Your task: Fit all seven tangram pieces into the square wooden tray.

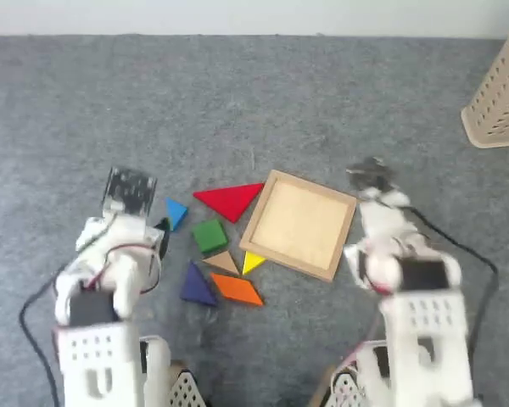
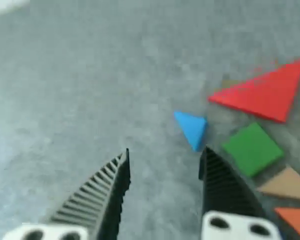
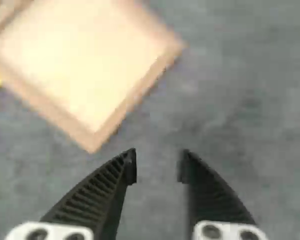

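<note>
**Left gripper beside the small blue triangle**

My left gripper [image 2: 166, 152] is spread wide with nothing between its fingers. It hangs low over the grey carpeted table [image 1: 237, 102], just beside the small blue wooden triangle [image 2: 192, 127]. My right gripper [image 3: 157, 155] is also spread and carries nothing. It sits over bare carpet just off one corner of the square wooden tray [image 1: 299, 225].

**Task items**

The tray holds no piece yet. All seven pieces lie on the carpet between my left arm and the tray:
- large red triangle [image 1: 229, 200]
- green square [image 1: 209, 235]
- tan triangle [image 1: 223, 261]
- yellow triangle [image 1: 252, 262], touching the tray's rim
- orange parallelogram [image 1: 237, 289]
- dark purple triangle [image 1: 197, 286]

**Step in hand (my judgement): shift the tray off the yellow triangle with my right gripper**

1. Bring the right jaws to the tray, which now lies off to one finger's side.
2. Turn the wrist so the pads meet the rim squarely and not a corner.
3. Lower until the tips reach the carpet, because the tray looks shallow.
4. Close gently, as the tray may tip or slide on the pile.
5. Keep clear of the green square nearby.

**Arm pose**

My left arm is folded forward with the wrist pitched down. My right arm is stretched out alongside the tray, fingers aimed at the carpet.
</note>
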{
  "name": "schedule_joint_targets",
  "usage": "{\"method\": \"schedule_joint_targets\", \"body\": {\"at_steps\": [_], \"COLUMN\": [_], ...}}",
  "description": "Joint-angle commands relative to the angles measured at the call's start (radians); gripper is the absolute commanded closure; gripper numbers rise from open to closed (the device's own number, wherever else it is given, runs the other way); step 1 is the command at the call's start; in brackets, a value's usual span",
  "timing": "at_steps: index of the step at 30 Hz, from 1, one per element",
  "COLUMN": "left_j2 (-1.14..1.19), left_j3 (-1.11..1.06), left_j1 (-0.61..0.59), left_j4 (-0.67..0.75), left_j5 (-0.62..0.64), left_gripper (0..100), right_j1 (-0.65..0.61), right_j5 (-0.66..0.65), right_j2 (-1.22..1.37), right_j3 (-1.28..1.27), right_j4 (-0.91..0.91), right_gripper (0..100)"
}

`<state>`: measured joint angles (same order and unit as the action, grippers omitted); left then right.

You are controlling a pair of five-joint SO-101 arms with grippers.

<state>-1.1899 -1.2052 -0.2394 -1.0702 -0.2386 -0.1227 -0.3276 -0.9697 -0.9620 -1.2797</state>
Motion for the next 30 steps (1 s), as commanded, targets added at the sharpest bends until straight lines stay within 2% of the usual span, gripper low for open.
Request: {"method": "schedule_joint_targets", "body": {"at_steps": [1, 6, 12, 15, 19, 23, 30], "left_j2": [0.227, 0.381, 0.397, 0.397, 0.397, 0.397, 0.397], "left_j3": [0.122, 0.116, 0.028, -0.019, -0.031, -0.033, -0.035], "left_j1": [0.017, -0.015, -0.13, -0.15, -0.149, -0.149, -0.149], "left_j4": [0.017, 0.141, 0.269, 0.324, 0.341, 0.345, 0.342], "left_j5": [0.118, 0.164, 0.167, 0.167, 0.167, 0.167, 0.167], "left_gripper": [78, 78, 78, 78, 78, 78, 78], "right_j1": [-0.163, -0.219, -0.217, -0.217, -0.194, -0.107, 0.047], "right_j5": [0.098, 0.203, 0.322, 0.399, 0.408, 0.413, 0.407], "right_j2": [0.32, 0.518, 0.7, 0.785, 0.872, 0.934, 0.949], "right_j3": [0.203, 0.252, 0.252, 0.252, 0.256, 0.258, 0.259], "right_j4": [-0.027, 0.064, 0.251, 0.328, 0.349, 0.351, 0.41], "right_gripper": [77.5, 77.2, 77.2, 77.4, 77.4, 78.0, 96.4]}}
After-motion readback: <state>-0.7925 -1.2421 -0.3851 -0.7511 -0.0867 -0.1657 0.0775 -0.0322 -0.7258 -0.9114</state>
